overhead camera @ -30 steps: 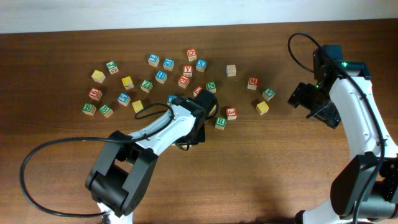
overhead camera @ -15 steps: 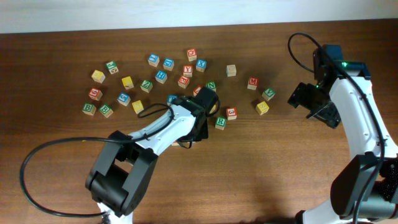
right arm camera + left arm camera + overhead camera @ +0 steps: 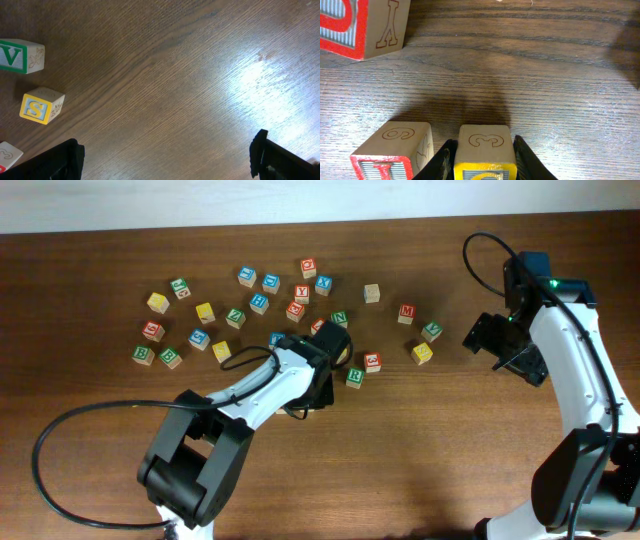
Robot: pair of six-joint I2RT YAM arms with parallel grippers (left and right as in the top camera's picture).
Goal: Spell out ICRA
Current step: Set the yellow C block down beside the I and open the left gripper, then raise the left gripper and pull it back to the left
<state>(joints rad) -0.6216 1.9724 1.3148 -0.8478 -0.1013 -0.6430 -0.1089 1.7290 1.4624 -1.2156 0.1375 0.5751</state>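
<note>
Two cubes matter in the left wrist view. The yellow C cube (image 3: 485, 150) has a red cube (image 3: 390, 152) just beside it on the left, not touching.

Left gripper (image 3: 483, 144) is narrow, jaws against both sides of the yellow one, but opening, so I read it as being let go. The cube looks seated on the table (image 3: 545, 75), about mid-table, on the near-edge side of the scatter. Overhead hides it under the wrist.

My read: this is the set-down of C next to what is probably the I.
- One jaw sits in the slim gap between the two cubes, so open evenly and only a little, or it shoves the red neighbour.
- Lift straight up, no sideways drift.
- Check the fronts line up before leaving.

Looks: pale wood, yellow-bordered front face cut off by the frame, so the letter isn't readable. There's an engraved curl on top. Edges are square to the red cube's.

The green R cube (image 3: 354, 377) sits just right of the left wrist. I can't pick out the A.

Right gripper (image 3: 165, 160) is spread wide and empty, near the table's right edge by the V cube (image 3: 20, 56) and S cube (image 3: 41, 106).
</note>
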